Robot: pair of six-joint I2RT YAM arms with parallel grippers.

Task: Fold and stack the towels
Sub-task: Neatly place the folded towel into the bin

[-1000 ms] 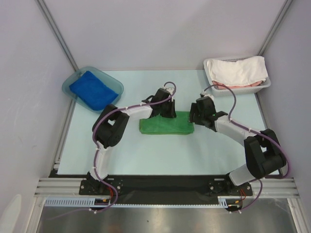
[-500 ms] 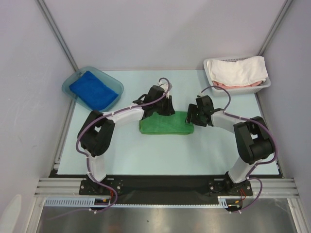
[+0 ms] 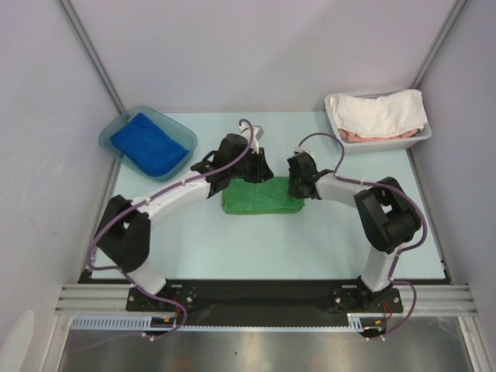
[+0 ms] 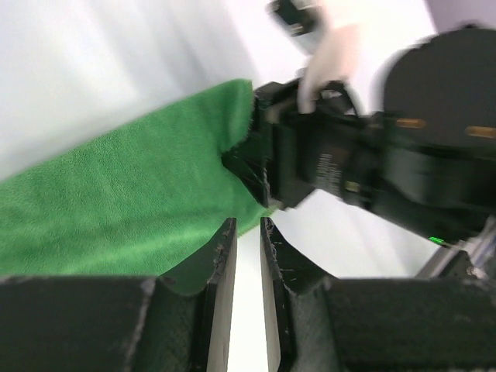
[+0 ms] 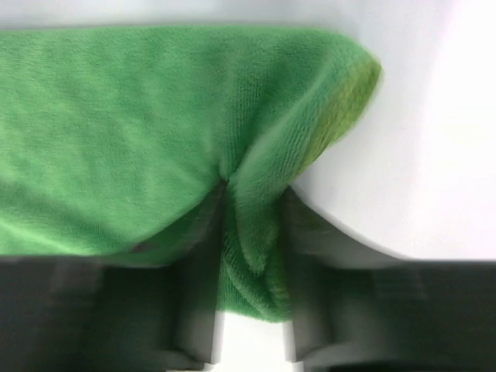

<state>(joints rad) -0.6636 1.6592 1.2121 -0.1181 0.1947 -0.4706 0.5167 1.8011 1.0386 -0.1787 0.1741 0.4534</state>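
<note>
Jaws of the right gripper (image 5: pixel 249 232) are pinching a bunched fold at the right end of the green towel (image 5: pixel 116 132). Jaws of the left gripper (image 4: pixel 246 231) are standing a narrow gap apart, gripping nothing, with only bare table (image 3: pixel 232 240) showing between them. That gripper is hovering at the towel's far long edge. The green towel is lying as a folded strip at the table's middle. Further out, the blue towel (image 3: pixel 149 143) is sitting folded in a clear tub (image 3: pixel 108 133) at the far left corner.
</note>
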